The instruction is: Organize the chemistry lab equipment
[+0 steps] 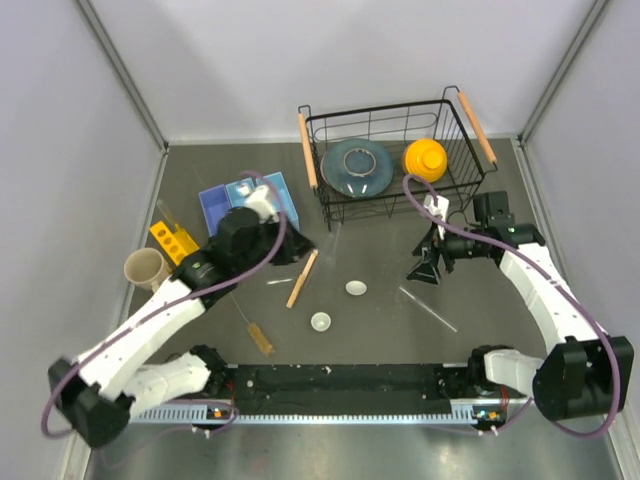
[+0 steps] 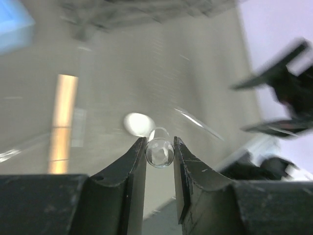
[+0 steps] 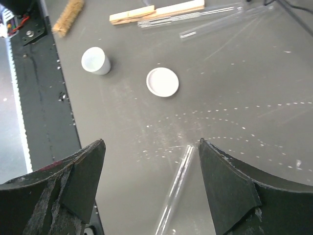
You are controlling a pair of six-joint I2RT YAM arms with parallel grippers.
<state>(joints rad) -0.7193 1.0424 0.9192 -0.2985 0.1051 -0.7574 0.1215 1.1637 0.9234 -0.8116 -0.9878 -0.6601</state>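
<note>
Grey counter (image 1: pixel 375 245) w/ white walls on 3 sides. Left pincer (image 2: pixel 160 143) is nearly closed, its fingers pinching a small clear glass tube (image 2: pixel 160 153) seen end-on and held up off the counter. In the top view this pincer sits near the light-blue bins (image 1: pixel 213 208). Right pincer (image 3: pixel 150 144) stands wide apart w/ nothing in it, above a clear rod (image 3: pixel 177 188) that lies on the counter betw. the jaws; can't tell if it touches either one.

The other lab bits lie loose mid-counter:
- tan wooden stick (image 1: pixel 302 278), w/ more clear tubes (image 3: pixel 195 14) just beside it
- wire brush (image 1: pixel 259 337) w/ amber bristles, nearer the arm bases
- flat white dish (image 1: pixel 355 288) & cup-like white dish (image 1: pixel 320 321), near each other but apart

Wire basket (image 1: pixel 385 108) at the back holds a blue-grey plate (image 1: pixel 357 166) & a yellow bowl (image 1: pixel 425 158). Yellow rack (image 1: pixel 172 240) & tan cup (image 1: pixel 145 268) stand at far left
</note>
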